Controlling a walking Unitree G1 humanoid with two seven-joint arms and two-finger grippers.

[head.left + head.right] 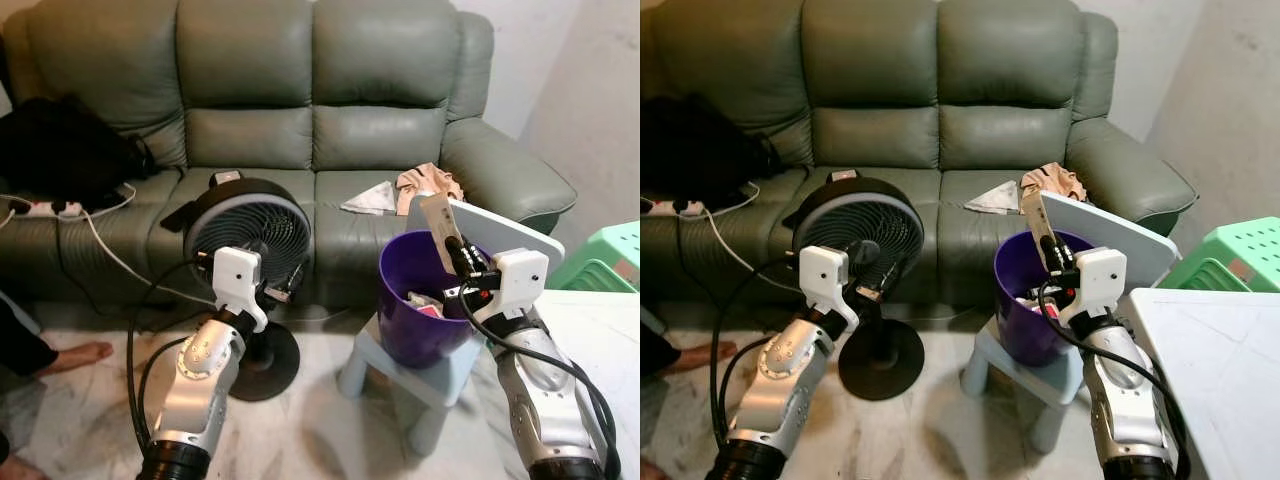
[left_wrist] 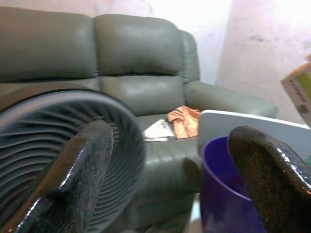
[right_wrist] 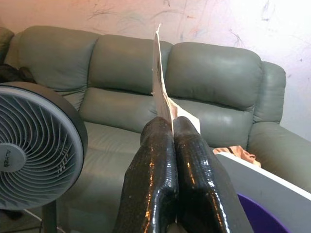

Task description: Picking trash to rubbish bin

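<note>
Right end effector: clenching a flat card, holding it upright over the purple bin.
Bin: sitting on a small stool before the sofa.
Left end effector: fingers spread, hanging by the fan.

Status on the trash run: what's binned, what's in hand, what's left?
Done: some trash already lies in the purple bin. In hand: the right gripper is shut on a flat carton, held over the bin's rim, not yet released. Left: paper and a cloth on the sofa. The left gripper is open and holds nothing.
</note>
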